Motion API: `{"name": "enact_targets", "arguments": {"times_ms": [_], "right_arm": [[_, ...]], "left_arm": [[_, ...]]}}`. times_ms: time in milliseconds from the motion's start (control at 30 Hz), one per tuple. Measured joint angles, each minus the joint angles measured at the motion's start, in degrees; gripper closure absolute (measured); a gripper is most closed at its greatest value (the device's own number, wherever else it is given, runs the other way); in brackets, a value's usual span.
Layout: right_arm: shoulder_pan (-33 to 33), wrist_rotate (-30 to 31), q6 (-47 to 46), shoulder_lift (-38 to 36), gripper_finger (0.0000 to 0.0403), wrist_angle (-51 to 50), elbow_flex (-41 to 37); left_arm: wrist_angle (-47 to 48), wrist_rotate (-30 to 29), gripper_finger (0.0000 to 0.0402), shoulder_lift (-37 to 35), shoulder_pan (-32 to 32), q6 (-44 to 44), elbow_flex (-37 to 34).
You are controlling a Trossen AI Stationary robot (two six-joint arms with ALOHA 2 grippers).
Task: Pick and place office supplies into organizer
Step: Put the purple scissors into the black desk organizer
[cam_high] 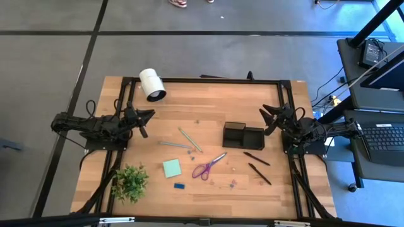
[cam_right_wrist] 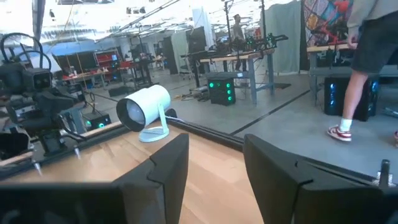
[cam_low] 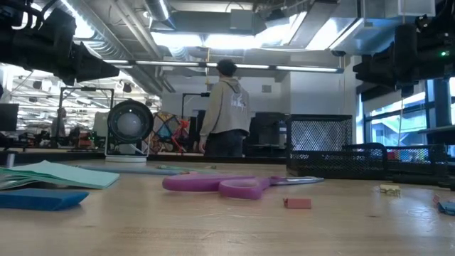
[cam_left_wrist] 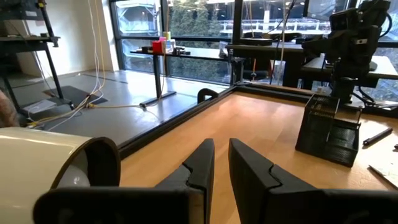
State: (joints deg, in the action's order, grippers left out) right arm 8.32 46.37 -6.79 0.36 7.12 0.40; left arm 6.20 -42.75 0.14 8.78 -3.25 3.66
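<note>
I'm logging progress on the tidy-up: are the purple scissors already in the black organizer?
No: in the high view the purple scissors lie flat on the table, apart from the organizer.

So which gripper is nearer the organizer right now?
Right. The right gripper sits just beyond the organizer, while the left gripper is across the table beside the white cylinder.

Organizer (cam_high: 242, 135) right of centre, scissors (cam_high: 209, 166) and notepad (cam_high: 172, 168) before it — pens (cam_high: 257, 166) at right.
</note>
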Motion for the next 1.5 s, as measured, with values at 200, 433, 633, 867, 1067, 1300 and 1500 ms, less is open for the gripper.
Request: {"name": "enact_targets", "arguments": {"times_ms": [200, 433, 633, 867, 1067, 1300, 1500], "right_arm": [[0.00, 0.00, -4.74, 0.00, 0.0246, 2.31, 0.00], [0.00, 0.00, -1.83, 0.00, 0.0246, 1.72, 0.00], [0.00, 0.06, -3.17, 0.00, 0.0246, 1.83, 0.00], [0.00, 0.04, -3.52, 0.00, 0.0246, 1.90, 0.00], [0.00, 0.04, -3.45, 0.00, 0.0246, 2.10, 0.00], [0.00, 0.06, -3.44, 0.00, 0.0246, 2.07, 0.00], [0.00, 0.06, -3.44, 0.00, 0.0246, 2.05, 0.00]], "left_arm": [[0.00, 0.00, 0.0359, -0.02, 0.01, 0.00, 0.01], [0.00, 0.01, 0.0359, 0.00, 0.00, -0.48, 0.00], [0.00, -0.55, 0.0359, -0.01, 0.00, 1.92, 0.01], [0.00, -0.64, 0.0359, -0.01, 0.00, 1.80, 0.01], [0.00, -0.64, 0.0359, 0.00, 0.00, 1.09, 0.00], [0.00, -0.64, 0.0359, 0.00, 0.01, 1.05, 0.02], [0.00, -0.64, 0.0359, -0.01, 0.00, 1.05, 0.01]]}}
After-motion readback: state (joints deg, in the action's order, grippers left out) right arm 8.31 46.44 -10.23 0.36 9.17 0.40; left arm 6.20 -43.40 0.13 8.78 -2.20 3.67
